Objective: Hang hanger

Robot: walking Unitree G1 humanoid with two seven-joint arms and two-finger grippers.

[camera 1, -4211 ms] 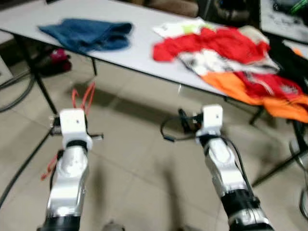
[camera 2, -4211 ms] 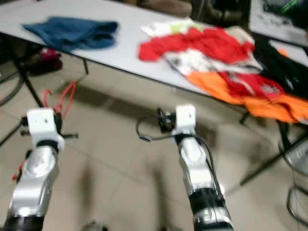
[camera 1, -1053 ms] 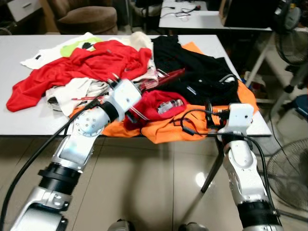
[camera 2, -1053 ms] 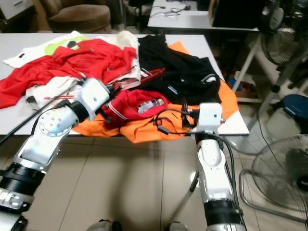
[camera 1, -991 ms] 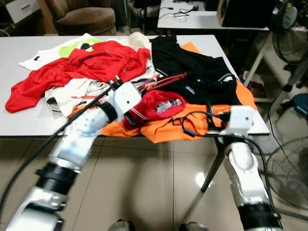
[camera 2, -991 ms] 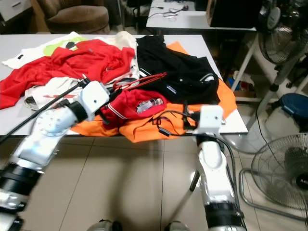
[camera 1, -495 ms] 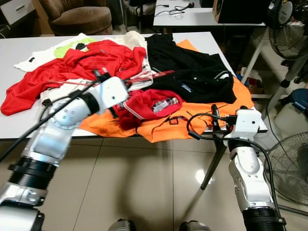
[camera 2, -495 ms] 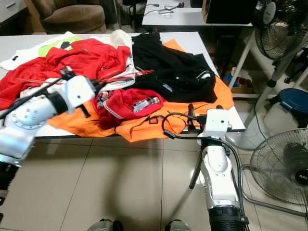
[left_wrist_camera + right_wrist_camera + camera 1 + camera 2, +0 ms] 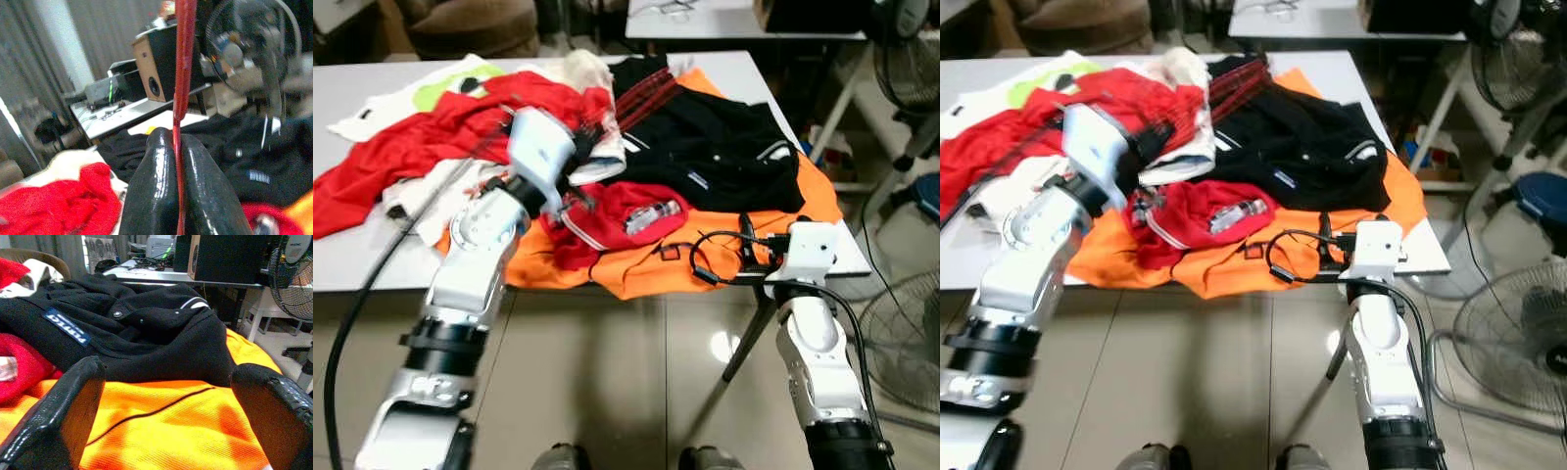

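Observation:
A thin red hanger [image 9: 185, 68] is pinched between the two black fingers of my left gripper [image 9: 178, 147], which is shut on it. From the head, my left arm is raised over the clothes pile. There the hanger [image 9: 628, 101] shows as a blurred red streak above the black jacket [image 9: 724, 157]. My right gripper [image 9: 168, 369] stands open at the table's front right corner, just above an orange garment [image 9: 161, 431], with nothing between its fingers [image 9: 745, 238].
The white table [image 9: 362, 264] carries a heap of red [image 9: 421, 142], white, black and orange clothes. A standing fan [image 9: 1518, 343] and table legs stand to the right. A second table [image 9: 724, 20] with a speaker stands behind, and a brown armchair [image 9: 470, 24] at the back left.
My left arm has swung upward, carrying the hanger from low over the pile to higher above the black jacket. The right arm has barely moved.

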